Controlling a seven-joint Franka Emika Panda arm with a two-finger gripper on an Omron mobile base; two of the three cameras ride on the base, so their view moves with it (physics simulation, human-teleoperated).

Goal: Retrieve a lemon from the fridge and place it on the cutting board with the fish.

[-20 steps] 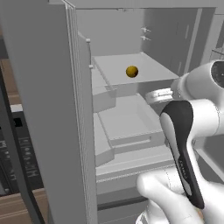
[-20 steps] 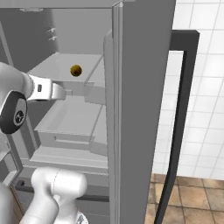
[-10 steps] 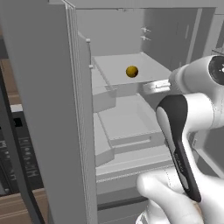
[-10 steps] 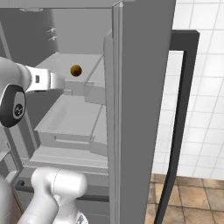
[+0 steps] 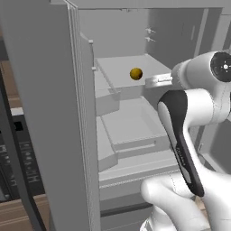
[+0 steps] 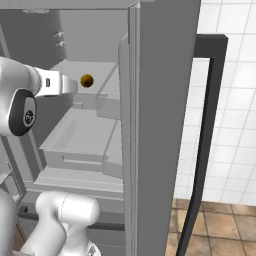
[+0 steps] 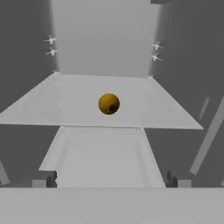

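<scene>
A: Where's the lemon (image 7: pixel 109 104) sitting?

B: On the pale shelf (image 7: pixel 65 103) inside the open fridge (image 5: pixel 54 113), on its own, roughly mid-shelf. In the hand view it's just above centre, about 12 o'clock from the midpoint between the fingertips. In the left base view it's toward 1 o'clock from the middle of the picture, and in the right base view it's up around 10 o'clock.

A: And the gripper (image 7: pixel 111 179)?

B: Its jaws stand wide apart. One dark fingertip (image 7: pixel 43 179) shows at 7 o'clock in the hand view and the other at 5 o'clock, with the whole width of the tray between them. Nothing is held between them.

A: Is it touching the lemon?

B: No, they're apart. The lemon lies farther back on the shelf, and the fingertips sit in front of it, over a shallow tray (image 7: pixel 100 153) one level down. In the right base view the hand's pale end is just to the left of the lemon, at about its 9 o'clock, with a small gap.

A: What else is visible in there?

B: The grey door (image 6: pixel 160 125) stands open edge-on, filling the middle of the right base view. Past it, at 3 o'clock, is a dark frame (image 6: pixel 207 135) against the white tiled wall (image 6: pixel 235 100). Small pale pegs (image 7: pixel 51 46) dot the fridge's side walls above the shelf.
</scene>
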